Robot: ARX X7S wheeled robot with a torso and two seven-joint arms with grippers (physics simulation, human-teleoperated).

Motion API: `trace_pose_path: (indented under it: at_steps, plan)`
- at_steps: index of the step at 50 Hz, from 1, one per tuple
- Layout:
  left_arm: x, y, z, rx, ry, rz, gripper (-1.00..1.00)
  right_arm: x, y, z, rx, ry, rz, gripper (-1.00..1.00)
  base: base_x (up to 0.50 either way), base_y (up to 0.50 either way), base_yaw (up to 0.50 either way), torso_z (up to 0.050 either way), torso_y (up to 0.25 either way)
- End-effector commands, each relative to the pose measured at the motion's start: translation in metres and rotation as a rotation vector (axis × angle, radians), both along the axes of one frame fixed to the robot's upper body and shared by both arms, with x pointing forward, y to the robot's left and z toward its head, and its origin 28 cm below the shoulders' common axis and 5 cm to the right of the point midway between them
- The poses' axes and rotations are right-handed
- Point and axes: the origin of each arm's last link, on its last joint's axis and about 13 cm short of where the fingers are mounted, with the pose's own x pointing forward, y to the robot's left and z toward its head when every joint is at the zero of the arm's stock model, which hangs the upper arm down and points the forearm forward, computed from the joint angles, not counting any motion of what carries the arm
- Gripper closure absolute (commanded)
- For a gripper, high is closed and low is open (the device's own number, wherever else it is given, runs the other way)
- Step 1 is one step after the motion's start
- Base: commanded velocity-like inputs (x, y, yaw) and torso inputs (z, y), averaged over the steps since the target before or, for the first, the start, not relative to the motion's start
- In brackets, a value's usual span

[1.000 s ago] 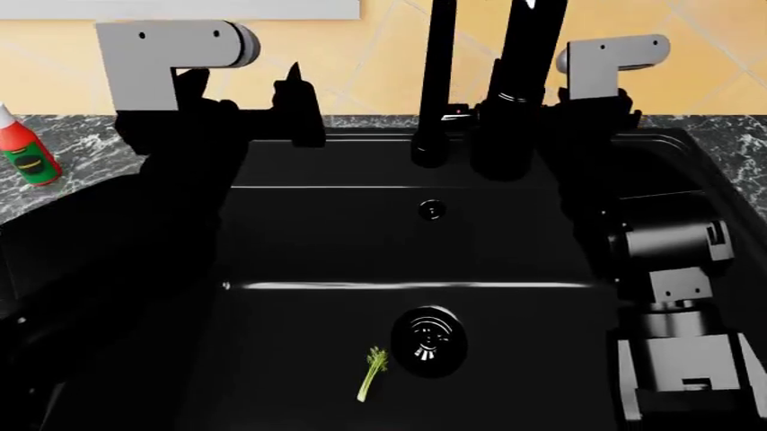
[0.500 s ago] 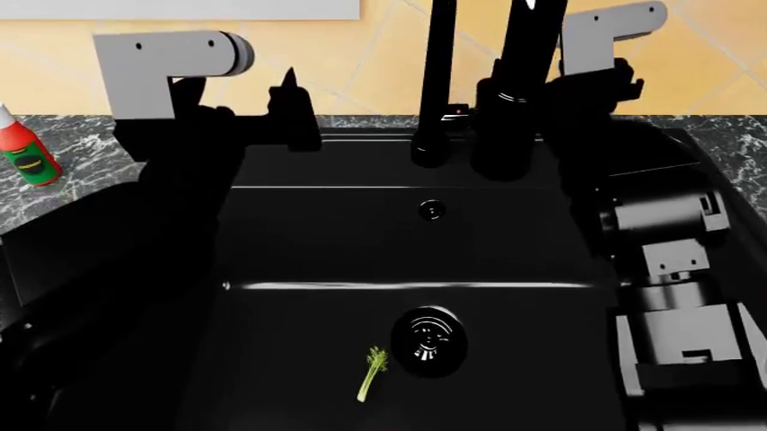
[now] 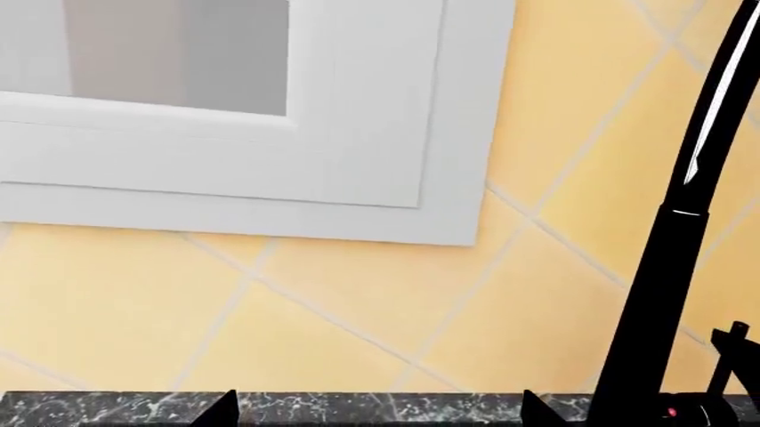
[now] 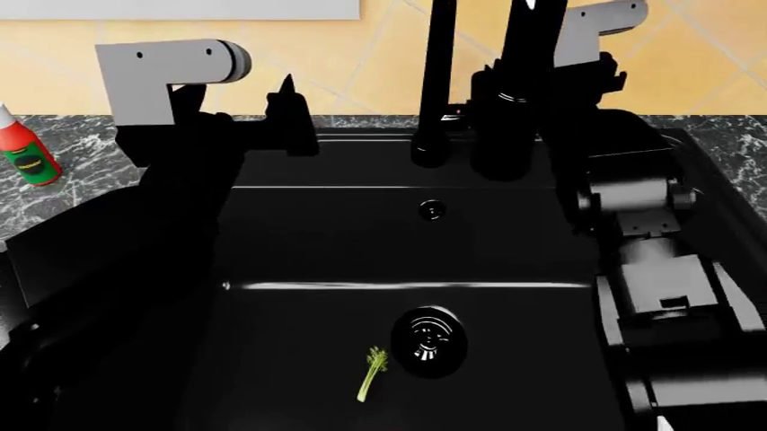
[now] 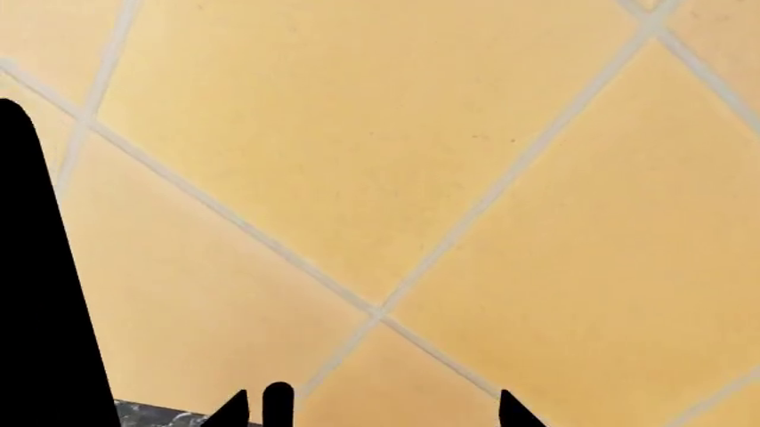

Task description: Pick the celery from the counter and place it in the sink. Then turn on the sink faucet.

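Both tools stand spread and empty: the left tool [image 4: 287,112] hangs at the sink's [image 4: 323,242] back rim, the right tool [image 5: 368,411] beside the sink faucet [image 4: 434,81]. Inside that sink, the celery [image 4: 373,373] lies just beside the drain [image 4: 428,341].

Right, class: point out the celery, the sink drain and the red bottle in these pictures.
celery [image 4: 373,374]: head view, on the pale stalk's middle.
sink drain [image 4: 428,340]: head view, on the round glossy cover's centre.
red bottle [image 4: 27,155]: head view, on its green label.
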Motion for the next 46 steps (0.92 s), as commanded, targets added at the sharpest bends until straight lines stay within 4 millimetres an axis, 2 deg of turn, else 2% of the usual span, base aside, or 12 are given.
trace_pose_path:
  at_steps: [1, 13, 31, 46]
  plan:
    - [0.002, 0.002, -0.003, -0.007, 0.006, 0.007, -1.00, 0.010, -0.001, -0.008, 0.009, 0.008, 0.015, -1.00, 0.00, 0.00, 0.00, 0.000, 0.000]
    - [0.003, 0.003, -0.004, -0.014, 0.006, 0.002, -1.00, 0.011, -0.010, -0.013, 0.025, 0.014, -0.017, -1.00, 0.00, 0.00, 0.00, 0.000, 0.000]
    - [0.003, 0.003, -0.004, -0.016, 0.005, -0.002, -1.00, -0.003, -0.043, -0.025, 0.068, 0.014, -0.141, -1.00, 0.00, 0.00, 0.00, 0.000, 0.000]
    - [0.004, 0.004, -0.003, -0.016, 0.004, 0.004, -1.00, -0.004, -0.042, -0.019, 0.074, -0.003, -0.134, -1.00, 0.00, 0.00, 0.00, 0.000, 0.000]
